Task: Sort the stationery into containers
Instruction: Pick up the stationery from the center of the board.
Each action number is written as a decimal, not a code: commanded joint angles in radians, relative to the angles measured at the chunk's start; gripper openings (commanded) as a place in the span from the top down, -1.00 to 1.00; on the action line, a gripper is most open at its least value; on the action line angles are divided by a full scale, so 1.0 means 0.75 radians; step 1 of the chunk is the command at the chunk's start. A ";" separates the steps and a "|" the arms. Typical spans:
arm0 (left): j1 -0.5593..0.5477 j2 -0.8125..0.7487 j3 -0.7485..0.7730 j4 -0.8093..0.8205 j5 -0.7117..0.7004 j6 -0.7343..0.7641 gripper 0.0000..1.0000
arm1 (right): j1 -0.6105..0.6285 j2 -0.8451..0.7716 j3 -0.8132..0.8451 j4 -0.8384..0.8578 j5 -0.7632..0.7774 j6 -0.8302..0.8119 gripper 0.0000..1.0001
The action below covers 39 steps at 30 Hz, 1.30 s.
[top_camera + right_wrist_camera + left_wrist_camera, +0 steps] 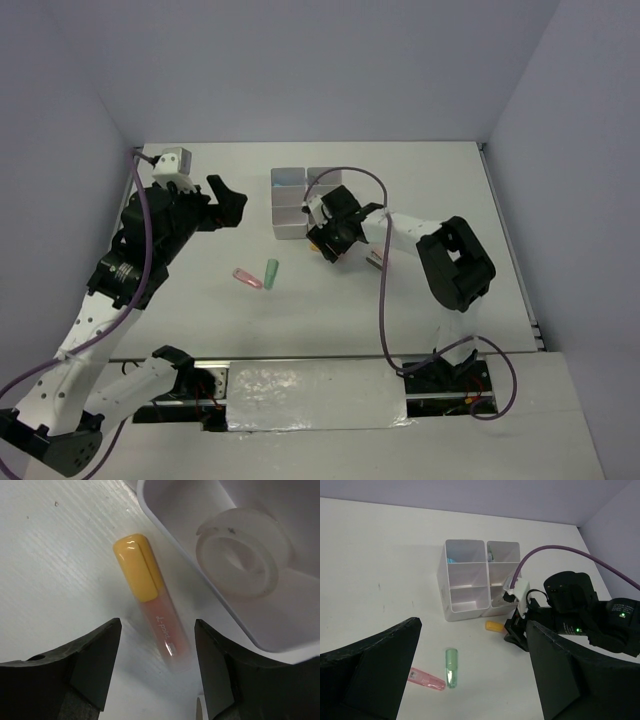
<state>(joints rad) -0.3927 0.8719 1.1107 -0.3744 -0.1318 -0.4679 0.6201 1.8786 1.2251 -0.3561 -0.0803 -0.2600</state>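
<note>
The white six-compartment container block (290, 205) stands mid-table and also shows in the left wrist view (467, 587). An orange marker with a yellow cap (152, 610) lies on the table beside its near wall (185, 502); it also shows in the left wrist view (495, 626). My right gripper (157, 665) is open, its fingers on either side of the marker's clear end, not touching it. A clear tape ring (245, 550) lies in the nearest compartment. A green marker (271, 272) and a pink marker (246, 278) lie side by side. My left gripper (230, 205) is open and empty, raised left of the block.
Blue items (451, 559) show in the far compartments. A thin pale item (373, 260) lies by the right arm's wrist. The right arm's purple cable (370, 185) arcs over the block. Grey walls enclose the table on three sides.
</note>
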 commanded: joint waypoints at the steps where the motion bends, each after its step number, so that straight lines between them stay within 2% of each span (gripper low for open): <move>1: 0.002 -0.013 0.031 0.062 0.033 0.039 -0.99 | 0.012 0.035 0.070 -0.075 -0.054 -0.009 -0.35; 10: 0.002 -0.027 0.024 0.076 0.057 0.043 -0.99 | 0.042 0.046 0.070 -0.145 -0.044 0.040 -0.25; 15: 0.002 -0.054 0.016 0.086 0.051 0.041 -0.99 | 0.120 -0.052 -0.052 -0.098 -0.010 0.091 -0.16; 18: 0.002 -0.062 0.006 0.100 0.061 0.037 -0.99 | 0.165 -0.093 -0.106 -0.071 0.090 0.162 -0.04; 19: 0.002 -0.064 0.004 0.100 0.067 0.035 -0.99 | 0.167 -0.081 -0.104 -0.081 0.099 0.207 0.08; 23: 0.002 -0.068 0.006 0.088 0.073 0.035 -0.99 | 0.194 -0.014 -0.104 -0.135 0.144 0.289 0.31; 28: 0.002 -0.085 -0.012 0.092 0.082 0.027 -0.99 | 0.218 0.048 -0.055 -0.171 0.172 0.420 0.22; 32: 0.002 -0.089 -0.008 0.086 0.088 0.021 -0.99 | 0.267 0.017 -0.077 -0.116 0.174 0.424 0.52; 33: 0.002 -0.091 -0.020 0.088 0.080 0.014 -0.99 | 0.274 -0.005 -0.083 -0.090 0.175 0.430 0.86; 34: 0.002 -0.091 -0.031 0.094 0.069 -0.002 -0.99 | 0.280 -0.016 -0.087 -0.078 0.195 0.443 1.00; 37: 0.002 -0.097 -0.088 0.090 0.045 -0.077 -0.99 | 0.304 -0.132 -0.165 0.006 0.209 0.467 1.00; 39: 0.002 -0.093 -0.127 0.076 0.016 -0.122 -0.99 | 0.327 -0.332 -0.287 0.121 0.183 0.482 1.00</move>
<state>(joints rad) -0.3927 0.8074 1.0492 -0.3370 -0.0948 -0.4896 0.8364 1.8027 1.0962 -0.3542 0.0666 0.0628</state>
